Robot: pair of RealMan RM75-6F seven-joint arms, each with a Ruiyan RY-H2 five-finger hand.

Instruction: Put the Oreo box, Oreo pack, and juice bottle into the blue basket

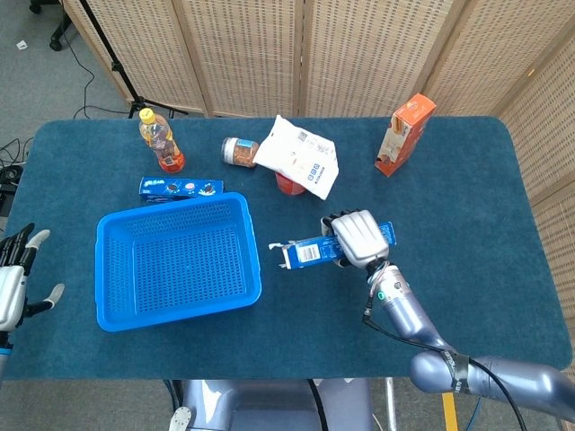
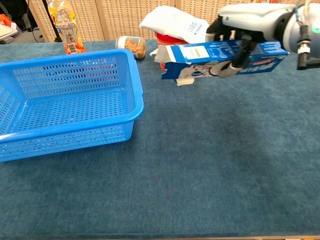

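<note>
My right hand (image 1: 356, 237) (image 2: 250, 22) grips the long blue Oreo box (image 1: 310, 250) (image 2: 200, 57) and holds it level above the table, its torn end pointing at the blue basket (image 1: 117, 233) (image 2: 135, 85). The basket has nothing in it. Behind the basket lies the blue Oreo pack (image 1: 181, 187). At the back left stands the juice bottle (image 1: 160, 141) (image 2: 66, 27) with its yellow cap. My left hand (image 1: 16, 283) hovers off the table's left edge, fingers spread, holding nothing.
A small jar (image 1: 239, 152) (image 2: 133, 46) lies on its side at the back. A white bag (image 1: 299, 157) (image 2: 176, 22) rests on a red cup (image 2: 167, 52). An orange carton (image 1: 404, 134) stands at the back right.
</note>
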